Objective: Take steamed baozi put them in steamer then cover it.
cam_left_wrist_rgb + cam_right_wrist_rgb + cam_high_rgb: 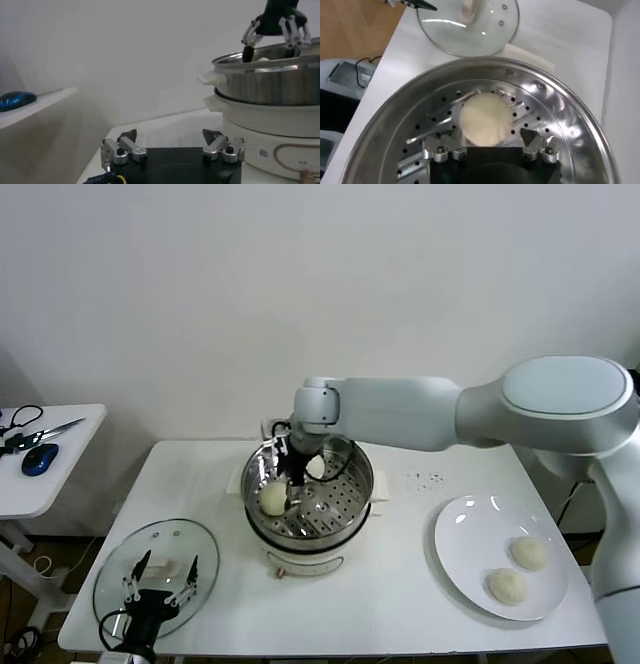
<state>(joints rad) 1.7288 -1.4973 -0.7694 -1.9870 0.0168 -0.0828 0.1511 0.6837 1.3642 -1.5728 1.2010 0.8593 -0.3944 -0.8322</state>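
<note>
Approx halfway: two baozi in steamer, two left on plate, lid off beside left gripper, fingers apart; right gripper inside pot w/ fingers apart round bun.

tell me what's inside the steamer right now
Inside the steamer: two steamed baozi on its perforated tray, with the right gripper open above them. The arm hides some tray.

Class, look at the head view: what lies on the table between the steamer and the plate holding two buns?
Only bare tabletop lies between the steamer and the plate, apart from a few dark specks farther back.
</note>
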